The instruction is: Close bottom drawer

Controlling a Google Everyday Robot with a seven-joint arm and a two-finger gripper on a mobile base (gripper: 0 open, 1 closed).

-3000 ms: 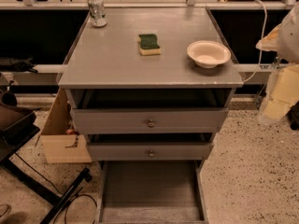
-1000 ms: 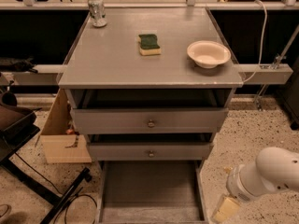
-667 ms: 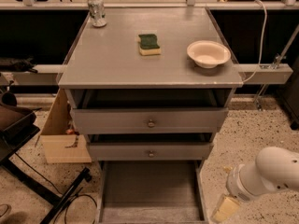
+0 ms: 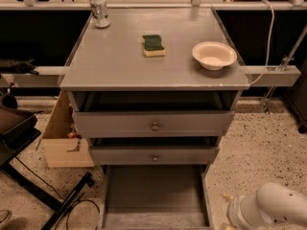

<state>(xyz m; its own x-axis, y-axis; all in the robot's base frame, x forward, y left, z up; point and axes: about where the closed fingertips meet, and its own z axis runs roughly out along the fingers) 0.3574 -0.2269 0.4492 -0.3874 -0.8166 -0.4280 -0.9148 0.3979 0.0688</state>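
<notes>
The bottom drawer is pulled far out at the foot of the grey cabinet. Its long plain grey tray shows, but its front panel and knob are cut off by the lower edge of the view. My white arm is low at the bottom right, just right of the drawer's right side wall. My gripper is at the arm's left end, near the drawer's front right corner and mostly cut off by the frame edge.
The top drawer and the middle drawer stand slightly open above. On the cabinet top are a can, a green sponge and a white bowl. A cardboard box and a black stand with cables are on the left.
The arm has come from high on the right down to the floor beside the open drawer. In the last second it has sunk a little lower. The drawer has not moved.
</notes>
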